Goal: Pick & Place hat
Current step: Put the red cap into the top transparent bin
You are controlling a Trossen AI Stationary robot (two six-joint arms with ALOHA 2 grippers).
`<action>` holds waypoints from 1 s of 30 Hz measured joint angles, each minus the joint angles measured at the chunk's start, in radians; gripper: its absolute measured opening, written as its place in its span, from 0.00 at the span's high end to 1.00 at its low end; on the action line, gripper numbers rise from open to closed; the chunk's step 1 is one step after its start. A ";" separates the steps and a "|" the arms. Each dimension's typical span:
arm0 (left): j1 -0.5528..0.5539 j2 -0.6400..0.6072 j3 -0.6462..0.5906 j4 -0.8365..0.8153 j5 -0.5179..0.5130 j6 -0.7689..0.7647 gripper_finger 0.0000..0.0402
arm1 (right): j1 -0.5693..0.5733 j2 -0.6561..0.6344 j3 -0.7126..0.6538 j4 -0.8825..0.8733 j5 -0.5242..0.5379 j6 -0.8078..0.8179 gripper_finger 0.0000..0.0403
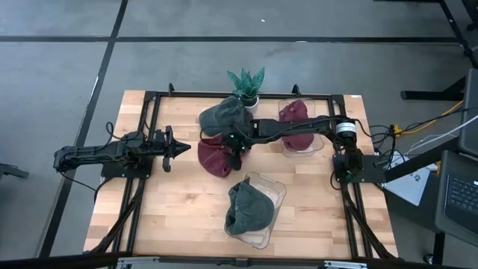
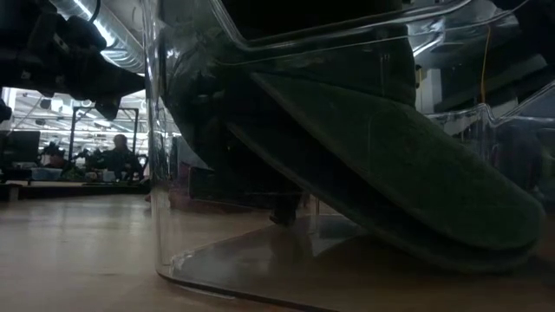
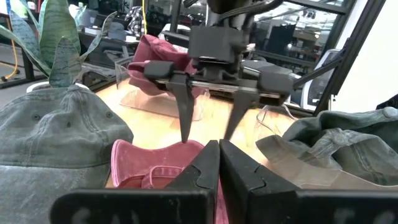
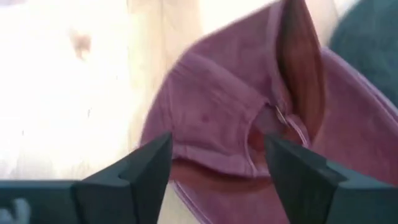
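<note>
A maroon hat lies flat on the wood between both arms. My right gripper is open and points down over the hat's right part. In the right wrist view the maroon hat with its strap opening fills the space beyond my gripper. The left wrist view shows the right gripper with its tips at the far edge of the maroon hat. My left gripper is shut and level, just left of the hat, touching nothing. My right gripper comes at the maroon hat from above, pointing down, fingers open over the hat's right part. Whether the tips touch the cloth, I cannot tell. The hat lies flat on the table.
A green hat lies beside a potted plant at the far edge. A clear bin on the right holds another maroon hat. A near clear bin holds a green hat and fills the low view.
</note>
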 joint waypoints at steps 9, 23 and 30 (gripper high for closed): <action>0.000 0.000 0.000 0.000 0.000 0.000 0.97 | 0.041 0.008 0.001 0.005 -0.032 0.042 0.28; 0.000 0.000 0.000 0.000 0.000 0.000 0.97 | 0.056 0.120 0.002 -0.002 -0.061 -0.251 0.28; 0.000 0.000 0.000 0.000 0.000 0.000 0.98 | 0.049 0.123 0.001 -0.037 -0.049 -0.309 0.41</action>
